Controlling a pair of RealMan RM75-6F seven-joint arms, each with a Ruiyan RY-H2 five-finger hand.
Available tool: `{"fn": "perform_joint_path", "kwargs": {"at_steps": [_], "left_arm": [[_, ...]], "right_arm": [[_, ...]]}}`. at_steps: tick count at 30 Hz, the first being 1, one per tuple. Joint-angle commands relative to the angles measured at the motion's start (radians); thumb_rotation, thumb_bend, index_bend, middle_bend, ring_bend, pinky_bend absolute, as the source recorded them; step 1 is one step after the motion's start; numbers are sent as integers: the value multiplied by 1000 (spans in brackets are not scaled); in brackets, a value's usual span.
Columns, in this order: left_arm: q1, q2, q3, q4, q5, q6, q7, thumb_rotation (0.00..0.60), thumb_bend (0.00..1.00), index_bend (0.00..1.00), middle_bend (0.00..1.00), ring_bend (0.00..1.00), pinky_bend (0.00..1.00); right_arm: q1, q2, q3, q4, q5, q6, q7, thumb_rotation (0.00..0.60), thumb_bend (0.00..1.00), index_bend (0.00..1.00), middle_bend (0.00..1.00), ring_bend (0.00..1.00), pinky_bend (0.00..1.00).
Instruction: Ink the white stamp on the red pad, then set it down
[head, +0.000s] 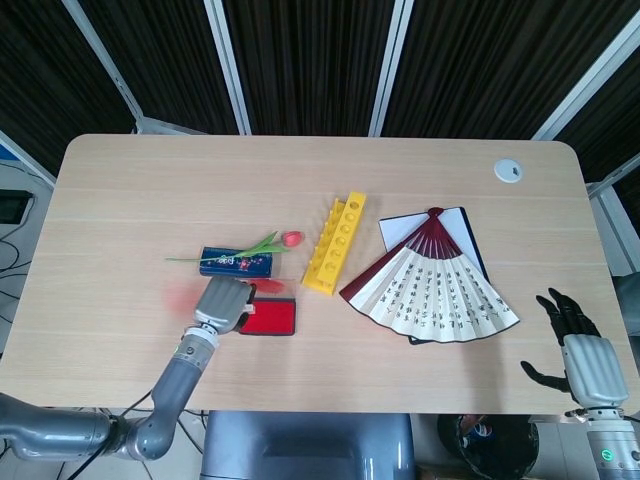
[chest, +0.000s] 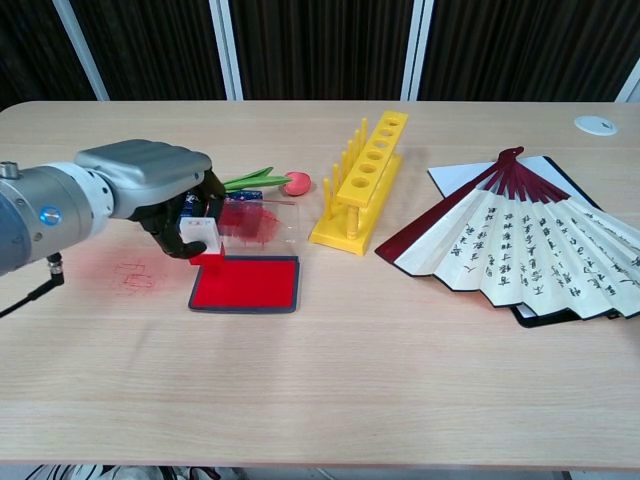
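head view: my left hand (head: 222, 304) covered the white stamp; grasp not visible. it hovered at the left edge of the red pad (head: 272, 317). my right hand (head: 578, 352) hung off the table, fingers spread, holding nothing.
chest view: left hand (chest: 160, 195) pinched the white stamp (chest: 198, 235) above the pad's (chest: 248, 287) far-left corner.
risk: wet face could smear the table (chest: 330, 380) if set face down.
risk: a loose pinch could drop it.

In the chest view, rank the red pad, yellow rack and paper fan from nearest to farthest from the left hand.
1. red pad, just beside and below the left hand.
2. yellow rack, mid-table.
3. paper fan, far right side.
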Motion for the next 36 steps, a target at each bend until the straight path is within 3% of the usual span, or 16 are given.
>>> {"fn": "perform_joint_path", "kwargs": {"at_steps": [1,13,36], "left_arm": [[24,57,29,-39,31,4,-25,600,471,701,660,527,588],[87,159,106,31,84,-79,-167,600,470,687,646,516,575],[112,113,112,244,190,-219,-372,600,467,615,599,499,552]], "right_arm": [[0,0,0,1,-1,1,-2,600,254,126,0,0,193],[0,-3,1,3,0,3,-8,600,253,125,0,0,192],[-1,-4,2,4,-2,6,-10,600,253,126,0,0,193]]}}
